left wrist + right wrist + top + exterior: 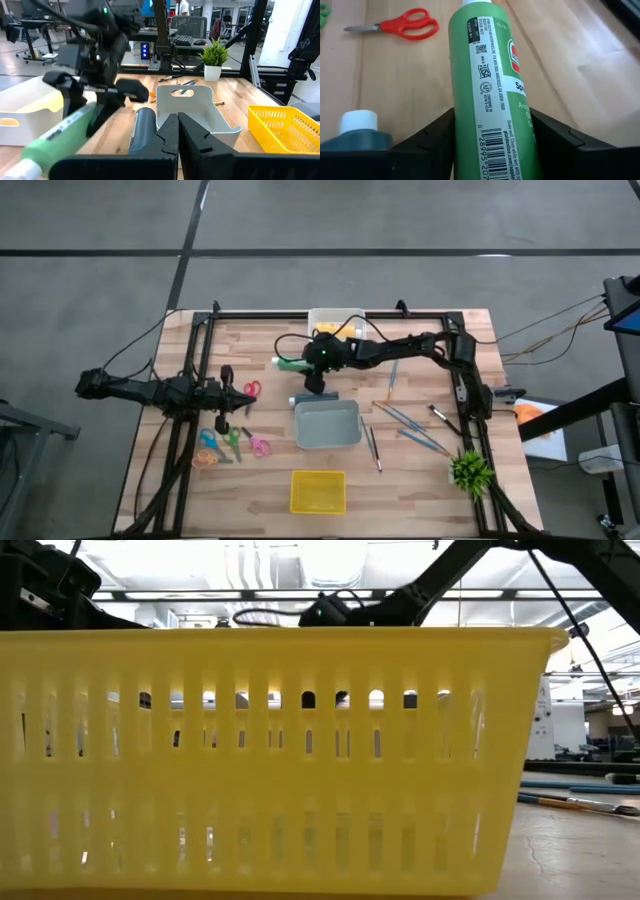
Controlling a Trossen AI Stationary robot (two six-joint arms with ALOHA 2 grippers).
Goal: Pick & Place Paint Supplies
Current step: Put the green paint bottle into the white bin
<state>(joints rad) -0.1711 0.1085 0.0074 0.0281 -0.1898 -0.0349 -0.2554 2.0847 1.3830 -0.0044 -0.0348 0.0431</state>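
Between right end effector (492,145) fingers: green tube (490,75)

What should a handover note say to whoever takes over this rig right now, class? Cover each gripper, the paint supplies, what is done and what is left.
Right gripper: shut on the green tube, at the table's far middle.
Left gripper: shut, empty, waiting at the left edge.
Dark blue tube: lying by the grey bin.
Brushes: loose on the wood, right of the bin.
Done: nothing shows in the grey bin; something yellow lies in the white bin.
Left: place the green tube, then the blue tube and brushes.
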